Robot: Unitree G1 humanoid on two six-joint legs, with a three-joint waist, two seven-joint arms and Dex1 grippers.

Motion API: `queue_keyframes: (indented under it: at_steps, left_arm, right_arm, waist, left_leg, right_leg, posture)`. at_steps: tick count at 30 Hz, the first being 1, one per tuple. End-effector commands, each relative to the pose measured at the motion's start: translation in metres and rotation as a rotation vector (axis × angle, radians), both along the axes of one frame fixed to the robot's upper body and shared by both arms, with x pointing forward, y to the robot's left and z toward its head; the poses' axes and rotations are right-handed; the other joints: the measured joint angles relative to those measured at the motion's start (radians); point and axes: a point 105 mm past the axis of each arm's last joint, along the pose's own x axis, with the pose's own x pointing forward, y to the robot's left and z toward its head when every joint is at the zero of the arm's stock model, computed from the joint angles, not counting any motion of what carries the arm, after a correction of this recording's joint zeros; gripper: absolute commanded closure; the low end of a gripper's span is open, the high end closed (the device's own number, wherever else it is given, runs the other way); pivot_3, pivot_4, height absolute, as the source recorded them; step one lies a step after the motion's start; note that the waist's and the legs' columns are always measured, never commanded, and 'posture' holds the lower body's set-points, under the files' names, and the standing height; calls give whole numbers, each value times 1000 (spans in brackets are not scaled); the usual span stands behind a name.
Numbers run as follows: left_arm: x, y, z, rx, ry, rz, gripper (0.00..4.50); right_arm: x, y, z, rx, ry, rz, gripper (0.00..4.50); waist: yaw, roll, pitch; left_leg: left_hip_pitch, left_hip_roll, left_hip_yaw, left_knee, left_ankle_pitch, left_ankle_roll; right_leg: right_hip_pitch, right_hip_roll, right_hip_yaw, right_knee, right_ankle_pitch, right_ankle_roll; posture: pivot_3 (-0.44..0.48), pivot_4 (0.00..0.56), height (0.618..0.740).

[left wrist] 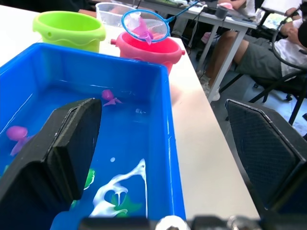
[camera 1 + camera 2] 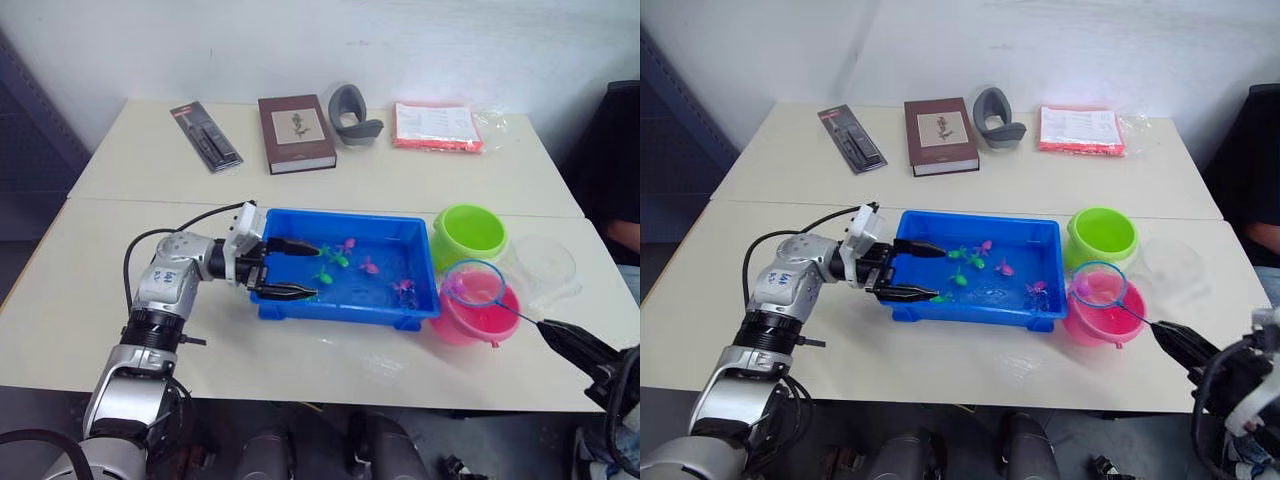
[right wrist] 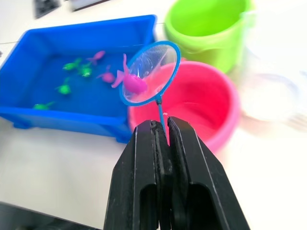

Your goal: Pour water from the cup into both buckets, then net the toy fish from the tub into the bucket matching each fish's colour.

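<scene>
Head views: my left gripper (image 2: 288,268) is spread wide over the near-left corner of the tub (image 2: 420,262), one finger inside, one outside its near wall. Pink bucket (image 2: 470,322) sits by the table's front edge just right of the tub, green bucket (image 2: 469,233) behind it, cup (image 2: 545,265) to their right.

Left wrist view: green and pink toy fish (image 1: 110,97) lie in the tub.

Right wrist view: my right gripper (image 3: 162,139) pinches the net (image 3: 150,73) handle; its hoop, holding a pink fish (image 3: 133,82), hovers over the pink bucket's rim.
</scene>
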Motion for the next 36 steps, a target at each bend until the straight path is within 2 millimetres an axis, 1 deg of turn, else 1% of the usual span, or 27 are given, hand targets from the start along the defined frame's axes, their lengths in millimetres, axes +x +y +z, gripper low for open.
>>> queue_keyframes:
  at_steps: [1,5,9,13,15,18,20,24,26,28,29,31,32,34,36]
  left_arm:
    - [0,-9,14,-11,-41,-34,63]
    - [0,-15,17,-10,-41,-55,63]
    - [-1,-19,19,-10,-37,-66,63]
    - [-1,-20,19,-10,-35,-71,63]
    - [-2,-22,20,-14,-34,-75,63]
    - [-1,-23,19,-17,-32,-78,63]
    - [-2,-23,18,-19,-29,-81,63]
    - [-2,-24,17,-21,-26,-83,63]
    - [-2,-24,16,-23,-27,-82,63]
    - [-1,-24,15,-25,-28,-80,63]
    - [-1,-23,14,-25,-29,-77,63]
    - [-1,-23,12,-26,-30,-72,63]
    - [-1,-22,11,-26,-33,-69,63]
    - [0,-21,9,-25,-40,-64,63]
    - [0,-19,8,-24,-46,-59,63]
  right_arm:
    - [-1,-4,10,-93,-75,-65,4500]
    - [-1,-10,8,-224,-86,-124,4500]
    - [-6,-10,-1,-395,-79,-116,4500]
    - [-9,-12,-8,-538,-106,-123,4500]
    - [-10,-11,-13,-698,-122,-92,4500]
    - [-10,-9,-19,-856,-167,-56,4500]
    - [-9,-7,-19,-957,-227,-47,4500]
    - [-8,4,-22,-1055,-318,7,4500]
    - [-5,13,-21,-1211,-381,73,4500]
    - [-4,20,-21,-1313,-432,131,4500]
    - [-5,18,-26,-1412,-425,160,4500]
    - [-7,16,-35,-1507,-403,207,4500]
    - [-8,13,-36,-1583,-409,208,4500]
    - [-10,9,-38,-1676,-409,218,4500]
    - [-13,6,-44,-1698,-380,230,4500]
  waist:
    - [0,0,0]
    - [0,0,0]
    - [1,0,0]
    - [-1,0,0]
    - [-1,0,0]
    - [-2,0,0]
    - [-2,0,0]
    - [-2,0,0]
    - [-2,0,0]
    - [-2,0,0]
    - [-2,0,0]
    - [-2,0,0]
    - [-1,0,0]
    - [0,0,0]
    - [-2,0,0]
  left_leg:
    - [0,0,1,0,0,0]
    - [2,0,2,-1,0,0]
    - [10,-1,6,-8,0,1]
    - [13,0,7,-9,0,1]
    - [13,0,8,-9,0,1]
    - [14,0,9,-9,0,1]
    - [14,0,9,-9,0,1]
    - [14,0,9,-9,0,1]
    - [14,0,9,-9,0,1]
    - [14,0,10,-9,0,1]
    - [14,0,10,-9,0,1]
    - [14,0,10,-9,0,0]
    - [14,0,10,-9,0,0]
    - [14,0,9,-9,0,0]
    - [14,1,10,-9,0,0]
  right_leg:
    - [0,0,1,0,0,0]
    - [0,0,2,0,0,0]
    - [6,1,6,-3,0,0]
    - [7,1,7,-4,0,0]
    - [7,1,8,-4,0,0]
    - [7,2,8,-5,0,0]
    - [7,2,8,-6,0,0]
    - [7,2,8,-7,-1,-1]
    - [7,2,8,-7,-1,-1]
    - [7,2,9,-7,-1,-1]
    - [7,2,9,-7,-1,-1]
    - [7,2,9,-7,-1,-1]
    - [7,2,9,-7,-1,-1]
    - [7,2,9,-7,-1,-1]
    - [7,2,9,-7,-1,-2]
  posture:
    - [0,150,740]
    - [0,150,740]
    - [0,150,740]
    - [0,150,740]
    - [0,150,740]
    - [0,150,740]
    - [0,150,740]
    - [0,150,740]
    - [0,150,740]
    - [0,150,740]
    - [0,150,740]
    - [0,150,740]
    - [0,150,740]
    - [0,150,740]
    - [0,150,740]
